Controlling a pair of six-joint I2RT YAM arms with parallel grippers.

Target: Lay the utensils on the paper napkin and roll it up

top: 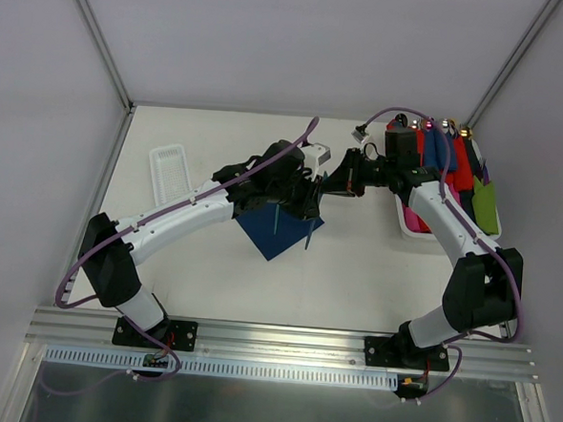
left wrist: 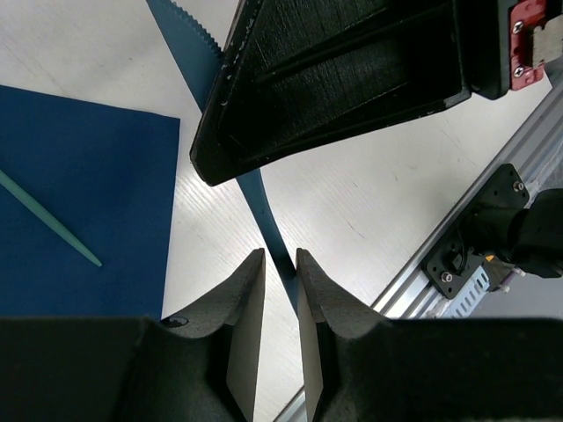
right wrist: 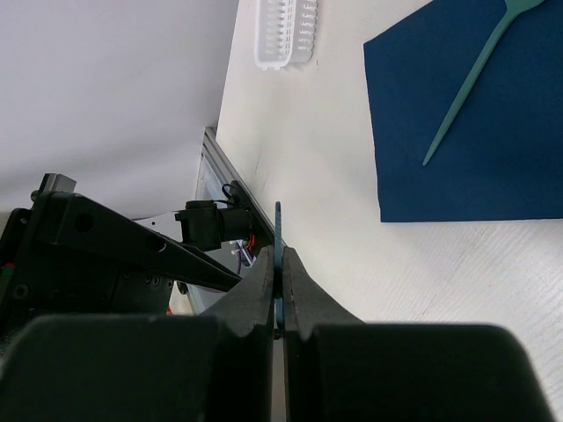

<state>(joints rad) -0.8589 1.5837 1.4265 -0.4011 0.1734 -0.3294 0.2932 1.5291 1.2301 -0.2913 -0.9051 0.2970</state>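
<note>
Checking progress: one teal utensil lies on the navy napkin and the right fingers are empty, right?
Not empty: the right wrist view shows the right fingers pinching a second teal utensil. The other teal utensil does lie on the navy napkin.

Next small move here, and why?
Probably close the left gripper on the knife: its jaws straddle it with a gap, while the right gripper holds it clamped. The other utensil already lies on the napkin.
</note>
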